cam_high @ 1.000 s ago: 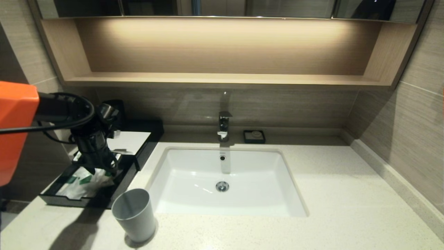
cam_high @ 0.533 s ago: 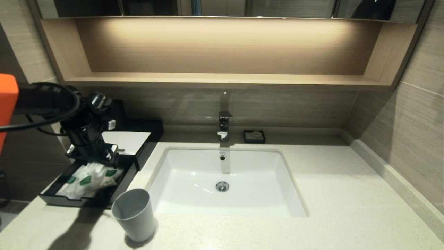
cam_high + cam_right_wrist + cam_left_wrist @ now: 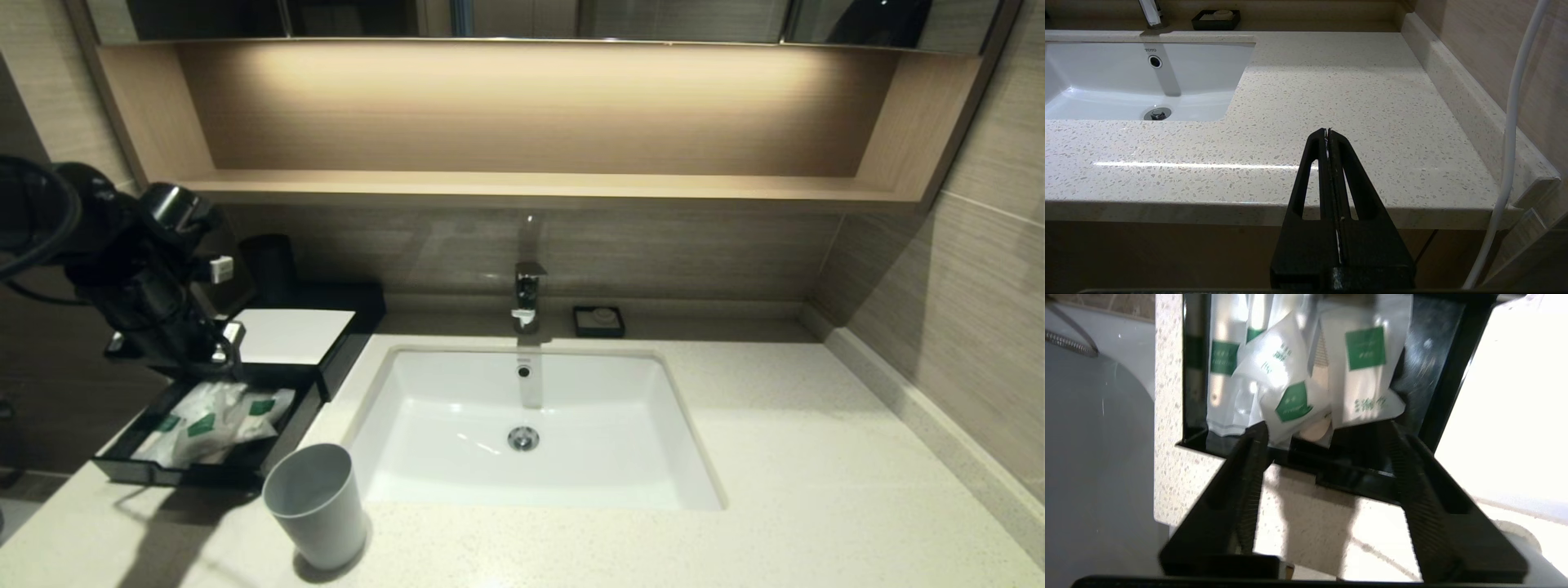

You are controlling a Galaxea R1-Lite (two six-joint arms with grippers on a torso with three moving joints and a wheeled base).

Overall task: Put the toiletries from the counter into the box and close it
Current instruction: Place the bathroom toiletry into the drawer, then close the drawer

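Note:
The sachets (image 3: 208, 418) with green labels lie piled in the open black box (image 3: 282, 433) at the counter's left end. The box's white-topped lid (image 3: 290, 335) sits behind the open tray, leaving it uncovered. My left gripper (image 3: 175, 363) hovers open and empty above the tray's near edge. In the left wrist view the sachets (image 3: 1290, 375) lie just beyond the spread left gripper (image 3: 1327, 428), with the box rim (image 3: 1347, 477) between the fingers. My right gripper (image 3: 1327, 131) is shut and empty, parked low in front of the counter's edge (image 3: 1208, 212).
A grey plastic cup (image 3: 314, 506) stands on the counter (image 3: 775, 457) just in front of the box. The white sink (image 3: 457, 457) is in the middle, with a faucet (image 3: 526, 298) and a small black soap dish (image 3: 598, 321) behind it. A wooden shelf (image 3: 522, 186) runs above.
My left gripper has lifted out of the tray and drawn back to the left, leaving the sachets lying in the box. The right arm has not moved.

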